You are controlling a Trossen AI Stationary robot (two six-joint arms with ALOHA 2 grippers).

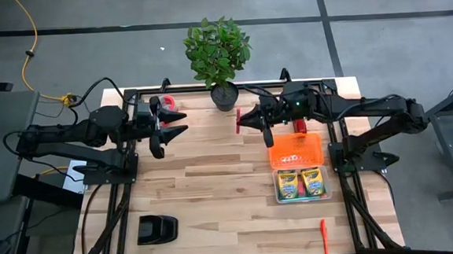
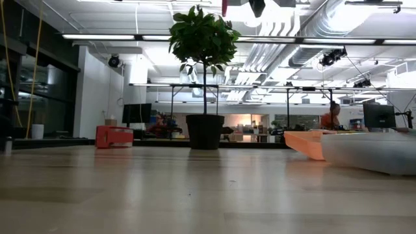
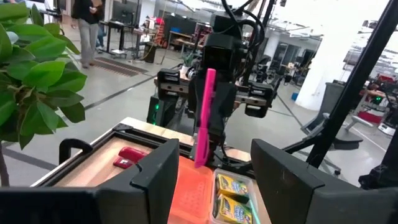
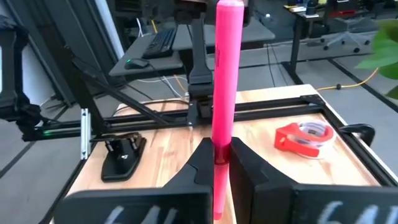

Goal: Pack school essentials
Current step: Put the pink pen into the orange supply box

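Observation:
My right gripper (image 1: 244, 119) hovers over the table's middle, left of the orange tray (image 1: 296, 149), shut on a pink marker (image 1: 239, 120). The left wrist view shows this marker (image 3: 204, 118) standing nearly upright. Two yellow-and-green crayon boxes (image 1: 301, 183) lie flat in a clear container (image 1: 278, 188) just near of the tray. A red-orange marker (image 1: 325, 238) lies on the table by the near edge. My left gripper (image 1: 176, 122) is open in the air at the far left, fingers pointing toward the right gripper. The pen and eraser are out of view. My right gripper pinches the pink marker's shaft (image 4: 219, 149) between its two fingers (image 4: 199, 163), below the middle. The fingers come about level from the table's right and lie across the marker. It is lifted clear of the table, with its long end (image 4: 229, 25) sticking up.
A potted plant (image 1: 220, 55) stands at the far edge in the middle. A red tape roll (image 1: 168, 104) lies far left near my left gripper. A black object (image 1: 157, 228) sits near left, and a red thing (image 1: 299, 125) lies under the right arm. Bare wood spans the centre.

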